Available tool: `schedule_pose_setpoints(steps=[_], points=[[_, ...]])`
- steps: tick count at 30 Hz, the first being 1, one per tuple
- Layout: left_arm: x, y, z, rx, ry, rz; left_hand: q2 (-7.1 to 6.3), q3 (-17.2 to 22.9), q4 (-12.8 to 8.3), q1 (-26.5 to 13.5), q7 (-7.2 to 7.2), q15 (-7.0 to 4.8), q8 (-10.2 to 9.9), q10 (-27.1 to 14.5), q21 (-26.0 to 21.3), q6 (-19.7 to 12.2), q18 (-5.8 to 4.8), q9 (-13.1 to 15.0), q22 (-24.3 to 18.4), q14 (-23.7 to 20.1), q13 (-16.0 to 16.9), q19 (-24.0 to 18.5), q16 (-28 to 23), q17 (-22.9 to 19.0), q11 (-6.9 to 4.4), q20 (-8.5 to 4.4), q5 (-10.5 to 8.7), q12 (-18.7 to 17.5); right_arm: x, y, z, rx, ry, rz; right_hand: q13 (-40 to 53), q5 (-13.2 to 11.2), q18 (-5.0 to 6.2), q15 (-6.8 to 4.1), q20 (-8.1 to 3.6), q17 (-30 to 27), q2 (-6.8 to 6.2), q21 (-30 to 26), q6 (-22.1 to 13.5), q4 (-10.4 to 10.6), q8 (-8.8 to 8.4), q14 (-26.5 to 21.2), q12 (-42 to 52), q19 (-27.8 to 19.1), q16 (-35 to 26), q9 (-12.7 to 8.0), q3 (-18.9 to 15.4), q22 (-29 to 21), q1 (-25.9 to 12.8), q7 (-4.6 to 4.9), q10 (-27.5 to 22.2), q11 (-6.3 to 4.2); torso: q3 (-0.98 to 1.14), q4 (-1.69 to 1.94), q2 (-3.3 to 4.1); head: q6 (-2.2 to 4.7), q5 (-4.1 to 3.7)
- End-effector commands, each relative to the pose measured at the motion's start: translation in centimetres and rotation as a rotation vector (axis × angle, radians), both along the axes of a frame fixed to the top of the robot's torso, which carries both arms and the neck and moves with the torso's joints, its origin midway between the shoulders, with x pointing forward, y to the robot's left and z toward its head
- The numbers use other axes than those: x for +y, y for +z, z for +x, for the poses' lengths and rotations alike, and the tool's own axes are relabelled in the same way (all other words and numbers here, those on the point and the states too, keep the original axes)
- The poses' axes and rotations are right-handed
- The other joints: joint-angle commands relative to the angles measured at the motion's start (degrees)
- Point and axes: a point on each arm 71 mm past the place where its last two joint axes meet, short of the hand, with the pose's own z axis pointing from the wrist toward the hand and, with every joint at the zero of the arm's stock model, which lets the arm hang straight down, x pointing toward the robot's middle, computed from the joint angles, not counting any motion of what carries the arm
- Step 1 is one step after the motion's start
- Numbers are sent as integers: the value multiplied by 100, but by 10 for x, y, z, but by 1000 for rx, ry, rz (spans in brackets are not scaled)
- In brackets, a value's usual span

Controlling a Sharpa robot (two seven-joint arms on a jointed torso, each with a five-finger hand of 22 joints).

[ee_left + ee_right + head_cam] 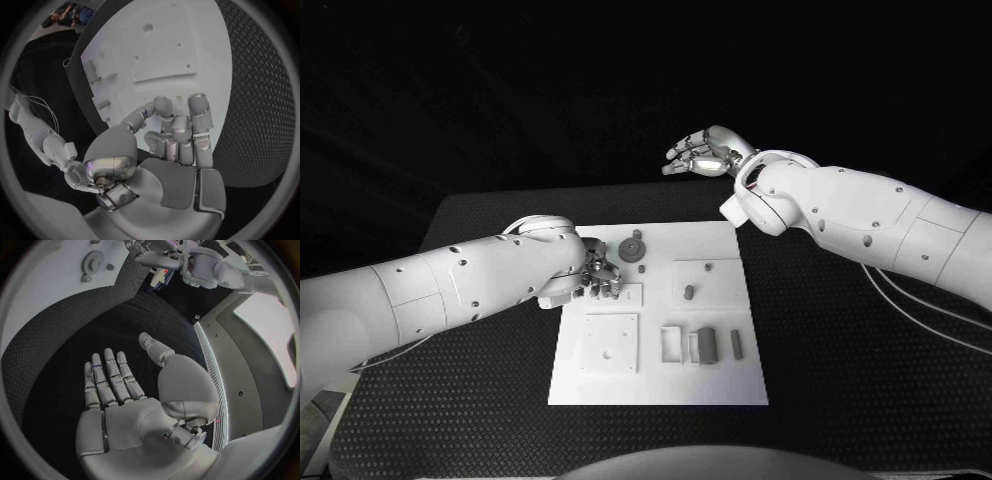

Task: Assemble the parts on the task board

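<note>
The white task board (718, 385) lies in the middle of the table. On it are a grey gear (635, 247), a small peg (689, 292), a square plate (610, 342) and several grey blocks (704, 345). My left hand (599, 276) hangs over the board's left edge beside the gear, fingers curled in. In the left wrist view the left hand (169, 135) has its thumb close against the curled fingers above the board (206, 30); whether a part sits between them is hidden. My right hand (704, 153) is raised beyond the table's far edge. Its fingers (109, 375) are slightly curled and close together, holding nothing.
The black textured table (848, 380) extends on both sides of the board. In the right wrist view the gear (94, 261) and the board's corner (37, 285) lie far from the right hand, with my left arm (206, 265) beyond them.
</note>
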Motion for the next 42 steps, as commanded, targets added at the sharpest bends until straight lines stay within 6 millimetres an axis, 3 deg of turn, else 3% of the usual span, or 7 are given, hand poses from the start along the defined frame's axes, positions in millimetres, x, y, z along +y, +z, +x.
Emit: schedule_pose_setpoints(steps=[1,42], points=[[-6,-7,-6,11,-38,25,64,131,88,4,-266,-180,33,22,34,784,13,7,133,170,9,77,23,-10,-21,-47,26,15,2,0,-1,3,17,0,-9,-29,-86,0,20,-7,46,-27,-13,-16,31,29,-26,-30,-36,-6,-25,6,32,221,33,-9,2,3,-3,-4,-4],[-8,-18,-23,-52,-114,72,82,155,87,-19,-273,-185,52,32,59,787,14,16,131,190,4,90,39,-28,-28,-48,27,27,-2,-6,-3,18,18,-3,-48,-29,-92,2,23,-17,55,-48,-15,-7,41,23,-48,-38,-60,-16,-36,31,18,222,49,-8,-4,9,-6,-33,-16]])
